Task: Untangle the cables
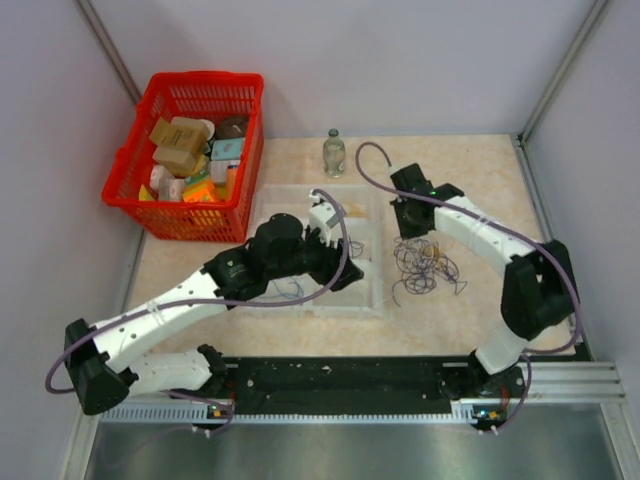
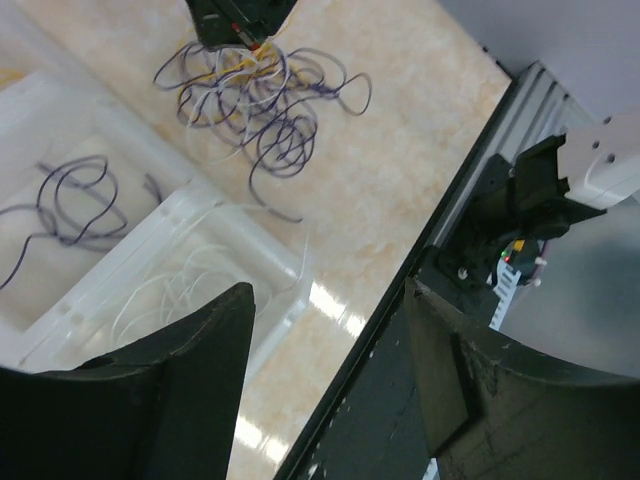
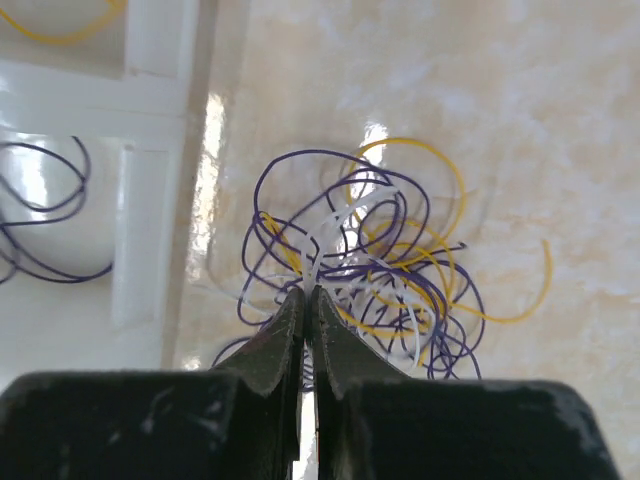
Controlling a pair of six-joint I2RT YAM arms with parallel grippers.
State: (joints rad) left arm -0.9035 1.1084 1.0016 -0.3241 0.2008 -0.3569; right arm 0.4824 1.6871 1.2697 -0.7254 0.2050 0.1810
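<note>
Purple cables [image 3: 365, 265] sit pinched in the downward-reaching right gripper [image 3: 308, 300].

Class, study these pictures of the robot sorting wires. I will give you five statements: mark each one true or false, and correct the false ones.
1. The right tool is shut on the cables. True.
2. The left tool holds a wire. False: it is open and empty.
3. The cables lie inside the tray. False: they lie on the table, beside the tray.
4. A purple wire lies in one tray compartment. True.
5. The basket is blue. False: it is red.
</note>
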